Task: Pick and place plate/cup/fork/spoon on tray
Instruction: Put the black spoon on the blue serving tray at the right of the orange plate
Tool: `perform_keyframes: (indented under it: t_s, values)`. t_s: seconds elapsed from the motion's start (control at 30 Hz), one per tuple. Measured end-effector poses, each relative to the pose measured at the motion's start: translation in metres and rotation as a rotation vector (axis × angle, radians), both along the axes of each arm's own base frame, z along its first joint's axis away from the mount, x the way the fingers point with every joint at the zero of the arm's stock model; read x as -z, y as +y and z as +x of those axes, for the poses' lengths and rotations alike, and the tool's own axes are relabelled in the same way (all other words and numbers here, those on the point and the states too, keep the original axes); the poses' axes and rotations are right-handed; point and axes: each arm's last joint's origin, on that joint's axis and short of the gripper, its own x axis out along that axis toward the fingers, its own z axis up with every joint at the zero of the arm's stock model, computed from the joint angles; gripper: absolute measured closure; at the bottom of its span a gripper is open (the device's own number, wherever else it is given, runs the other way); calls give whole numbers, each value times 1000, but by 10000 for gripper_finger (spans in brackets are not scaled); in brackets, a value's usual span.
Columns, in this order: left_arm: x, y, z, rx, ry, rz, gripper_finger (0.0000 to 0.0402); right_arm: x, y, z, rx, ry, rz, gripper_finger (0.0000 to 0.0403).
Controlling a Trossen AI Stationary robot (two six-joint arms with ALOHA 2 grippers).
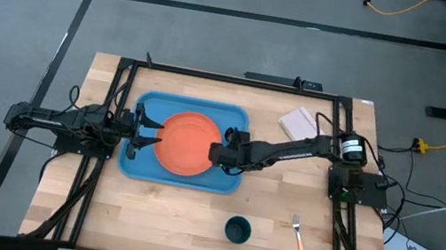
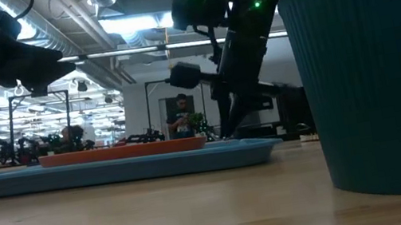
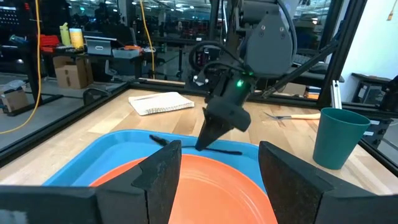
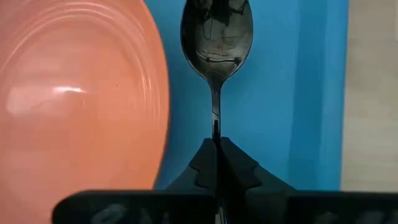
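Note:
The light-blue tray [image 1: 134, 165] lies mid-table with the orange plate [image 1: 189, 142] resting flat in it. My right gripper [image 1: 217, 154] is over the tray's right part, beside the plate's right edge, shut on the dark spoon [image 4: 216, 37]. My left gripper [image 1: 145, 135] is open above the plate's left edge; in the left wrist view its fingers [image 3: 168, 174] stand in front of the plate [image 3: 217, 193] without touching it. The teal cup [image 1: 238, 230] stands upright and the orange-handled fork [image 1: 301, 243] lies flat, both on the wood near the table's near edge. My right gripper pinches the spoon's thin handle [image 4: 215, 127] between its two fingertips, about midway along the spoon. The fingers come from above, slanting down, and lie across the handle. The spoon lies level with its bowl toward the far edge, low over the tray floor [image 4: 280, 93]; whether it touches the floor I cannot tell.
A white pad [image 1: 300, 122] lies on the wood at the far right, beyond the tray. A black frame [image 1: 213, 76] runs along the table's far edge and sides. Bare wood lies between the tray and the cup.

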Motion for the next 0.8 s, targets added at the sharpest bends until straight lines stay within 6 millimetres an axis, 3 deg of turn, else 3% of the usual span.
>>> perform_keyframes:
  t_s: [0.37,0.53,0.8]
  values:
    - [0,0,0,0,0,0,194,25,2,5,8,39,62,391]
    - [0,0,0,0,0,0,194,27,1,6,9,40,58,367]
    - [0,0,0,0,0,0,194,27,1,7,10,32,50,362]
